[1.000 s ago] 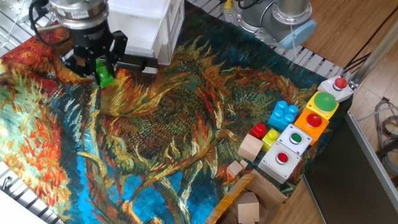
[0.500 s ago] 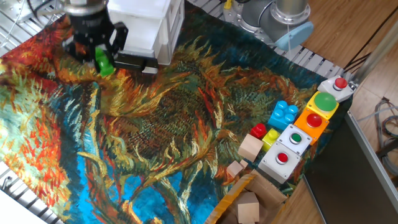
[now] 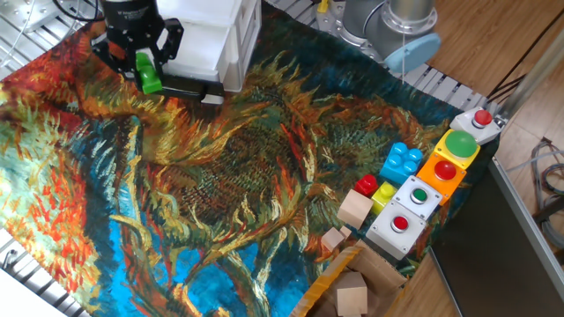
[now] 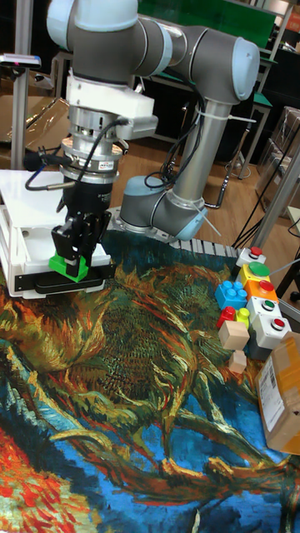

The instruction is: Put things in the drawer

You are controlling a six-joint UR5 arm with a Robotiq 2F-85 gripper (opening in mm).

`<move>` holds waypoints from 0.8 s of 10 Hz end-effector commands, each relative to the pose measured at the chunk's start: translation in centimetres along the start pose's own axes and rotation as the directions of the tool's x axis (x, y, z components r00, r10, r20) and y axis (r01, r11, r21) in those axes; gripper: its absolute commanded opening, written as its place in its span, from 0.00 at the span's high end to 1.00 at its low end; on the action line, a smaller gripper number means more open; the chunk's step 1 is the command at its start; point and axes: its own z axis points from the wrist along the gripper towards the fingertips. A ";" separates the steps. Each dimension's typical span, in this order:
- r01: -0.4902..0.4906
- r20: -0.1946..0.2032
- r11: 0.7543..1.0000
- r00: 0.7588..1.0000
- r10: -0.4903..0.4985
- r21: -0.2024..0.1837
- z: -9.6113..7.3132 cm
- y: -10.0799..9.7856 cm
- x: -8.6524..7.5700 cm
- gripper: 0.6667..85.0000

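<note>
While the claw grips the brick, the drawer sits half hidden.

Even, diffuse overhead light is illuminating both views; exposure is staying bright without harsh contrast. The cabinet is rendering near-white, with surface detail washing out in the fixed view. A soft, short shadow is falling on the cloth just beside the cabinet's base. Focus is holding sharp across the cloth in both views. Background behind the arm is appearing dimmer in the tall view.
</note>
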 end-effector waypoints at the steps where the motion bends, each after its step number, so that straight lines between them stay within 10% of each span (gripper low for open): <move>1: -0.064 0.005 0.998 0.998 0.064 -0.014 -1.2 1.7 1.2 0.99; 5: -0.105 -0.003 0.993 0.994 0.105 -0.045 -2.9 3.7 4.5 0.99; 8: -0.141 0.002 0.990 0.990 0.141 0.013 -2.9 2.2 4.5 0.99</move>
